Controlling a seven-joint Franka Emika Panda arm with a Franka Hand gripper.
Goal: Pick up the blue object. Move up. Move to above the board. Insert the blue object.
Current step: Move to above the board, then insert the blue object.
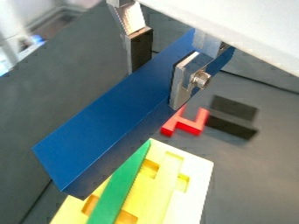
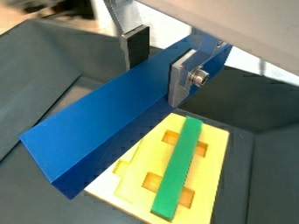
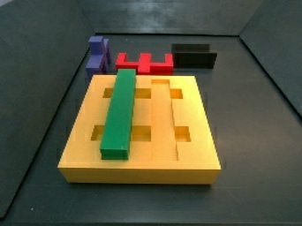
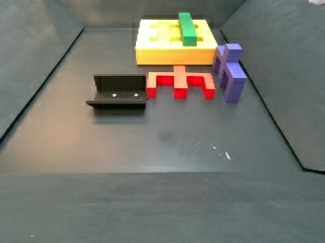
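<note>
In both wrist views my gripper (image 1: 162, 70) (image 2: 158, 66) is shut on the blue object (image 1: 117, 122) (image 2: 111, 122), a long dark-blue bar. One finger sits on each long face. The bar hangs in the air, tilted, over the near edge of the yellow board (image 1: 187, 188) (image 2: 216, 175). A green bar (image 1: 122, 188) (image 2: 181, 166) lies in one groove of the board. Both side views show the board (image 3: 189, 132) (image 4: 159, 38) with the green bar (image 3: 120, 110) (image 4: 191, 28). The gripper and the blue object are out of those views.
A red piece (image 3: 144, 63) (image 4: 178, 84) (image 1: 184, 122), a purple block (image 3: 97, 53) (image 4: 231, 68) and the dark fixture (image 3: 195, 56) (image 4: 118, 92) (image 1: 233, 118) stand on the grey floor beside the board. Sloped dark walls ring the floor.
</note>
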